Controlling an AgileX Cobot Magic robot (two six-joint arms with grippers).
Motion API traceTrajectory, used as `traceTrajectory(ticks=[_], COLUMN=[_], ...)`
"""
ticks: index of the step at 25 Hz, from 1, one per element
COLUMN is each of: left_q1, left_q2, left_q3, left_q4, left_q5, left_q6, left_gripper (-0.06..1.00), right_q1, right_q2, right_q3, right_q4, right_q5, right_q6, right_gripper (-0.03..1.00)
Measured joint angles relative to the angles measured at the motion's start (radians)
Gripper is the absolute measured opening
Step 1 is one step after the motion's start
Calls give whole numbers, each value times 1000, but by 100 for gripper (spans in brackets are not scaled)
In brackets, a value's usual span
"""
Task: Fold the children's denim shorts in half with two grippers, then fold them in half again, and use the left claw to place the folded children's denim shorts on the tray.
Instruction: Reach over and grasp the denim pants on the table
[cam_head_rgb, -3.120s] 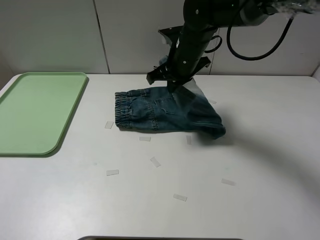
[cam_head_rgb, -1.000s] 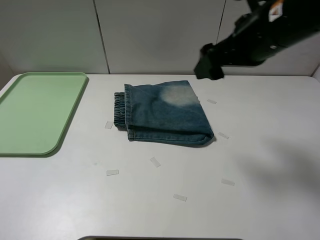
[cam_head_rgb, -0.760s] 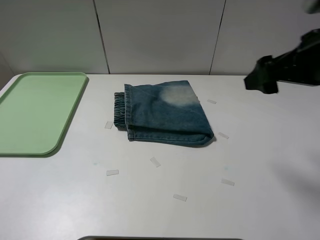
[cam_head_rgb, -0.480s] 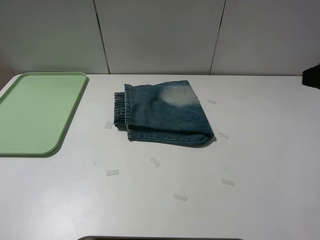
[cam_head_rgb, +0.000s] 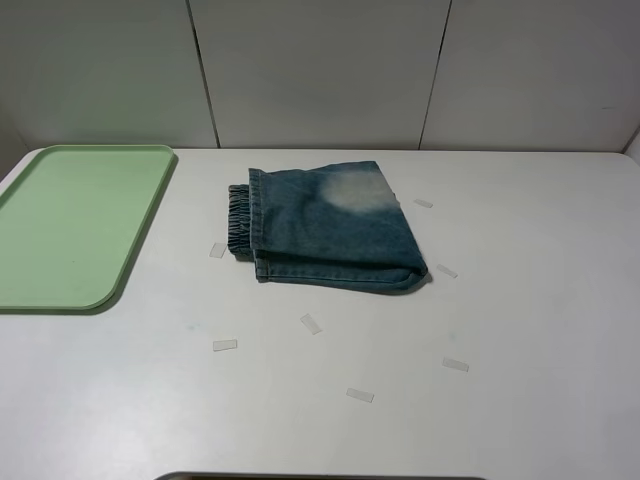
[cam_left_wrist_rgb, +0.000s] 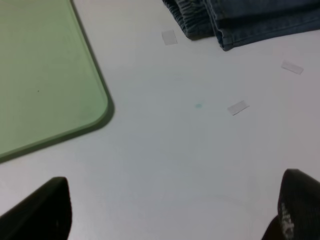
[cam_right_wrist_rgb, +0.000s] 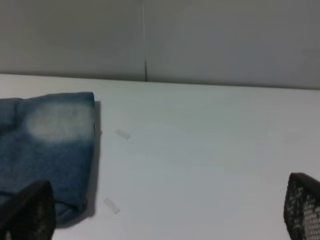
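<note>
The shorts (cam_head_rgb: 330, 235) lie folded in the upper middle of the overhead picture, flat on the bench (cam_head_rgb: 520, 330). The green tray (cam_head_rgb: 70, 225) sits well apart at the left edge. My left hand (cam_left_wrist_rgb: 170, 215) is spread wide over bare bench, near the tray's corner and the shorts, touching neither. My right hand (cam_right_wrist_rgb: 165, 212) is spread wide too, gripping nothing, with the shorts off to one side.

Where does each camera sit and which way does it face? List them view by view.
Exterior high: up high, looking down on the table, folded denim shorts and green tray; no arm shows.
Left wrist: low, facing the tray's corner and the shorts' waistband; open left hand shows.
Right wrist: low, facing the back wall and shorts; open right hand shows.
Shared: all see the shorts.
</note>
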Motion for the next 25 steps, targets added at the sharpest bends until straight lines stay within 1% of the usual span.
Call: traceTrajectory(ticks=[7,11,13,16,19,21,25], left_q1=[0,0,0,0,0,0,0], left_q2=[0,0,0,0,0,0,0], left_q3=[0,0,0,0,0,0,0], left_q4=[0,0,0,0,0,0,0], left_q5=[0,0,0,0,0,0,0], left_q6=[0,0,0,0,0,0,0], left_gripper=[82,82,82,82,82,82,82], right_q1=[0,0,0,0,0,0,0], right_q2=[-174,-243,-268,-306,-355,-378,-379], right_q3=[0,0,0,2,31,64,147], right_q4=[-82,-94,-99,-101,-98,-79,-31], right_q5=[82,113,148,194,213,220,264], right_q6=[0,0,0,0,7,10,10], right_gripper=[69,69,69,69,69,69,69])
